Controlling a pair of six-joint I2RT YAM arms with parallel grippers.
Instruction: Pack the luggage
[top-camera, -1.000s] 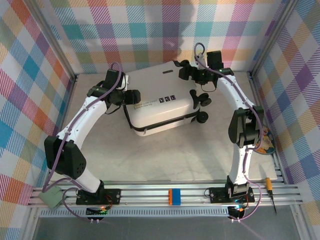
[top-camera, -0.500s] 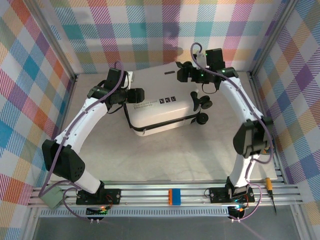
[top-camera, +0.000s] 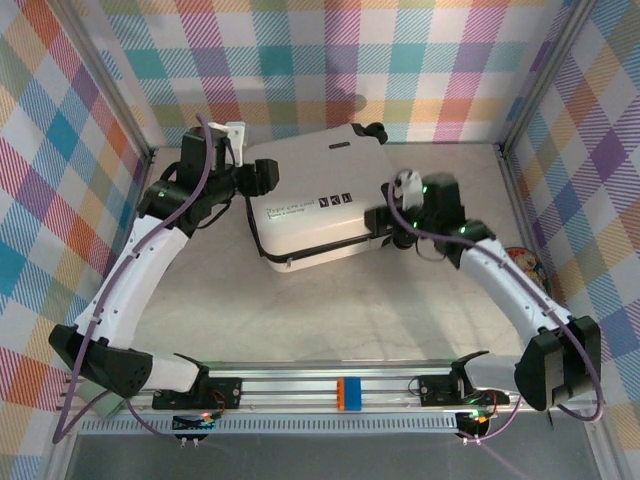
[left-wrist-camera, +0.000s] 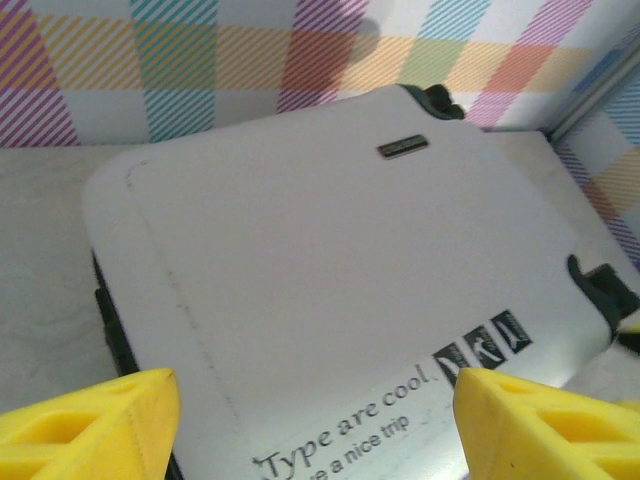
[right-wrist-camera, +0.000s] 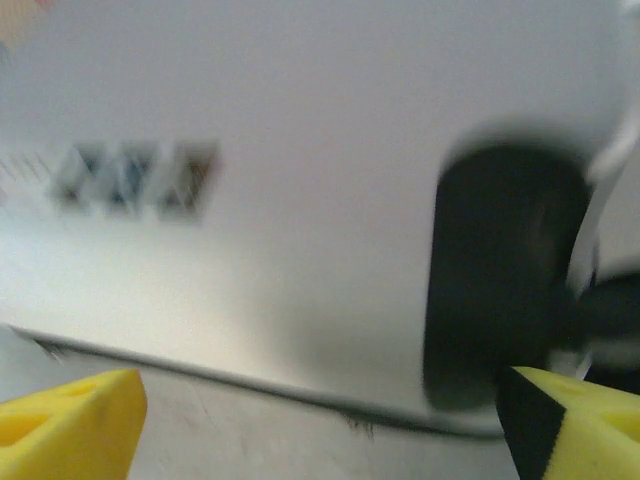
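Two claws bracket the luggage (top-camera: 318, 195), which lies shut and flat on the table (top-camera: 330, 320) toward 12 o'clock. Its long axis runs roughly 9 to 3 o'clock, with the wheeled end at 3 and tipped a touch toward 2. We see the left claw (top-camera: 268, 176) at the 9 o'clock end, spread wide and holding nothing; from its wrist the white shell stretches away at 12 o'clock between the yellow pads (left-wrist-camera: 90, 425). The right claw (top-camera: 386, 218) sits at the 4 o'clock corner, also gaping and empty, with the near wheel (right-wrist-camera: 500, 270) just beside one of its pads, so the luggage lies toward 10 o'clock from it. We judge that the coming move turns on the dark seam (top-camera: 325, 248) along the 6 o'clock edge, and the right claw is the nearer to it. Against a second ago, the right arm has swung from the far 1 o'clock corner round to this near corner, the left arm has drawn back toward 10 o'clock, and the luggage has barely shifted.
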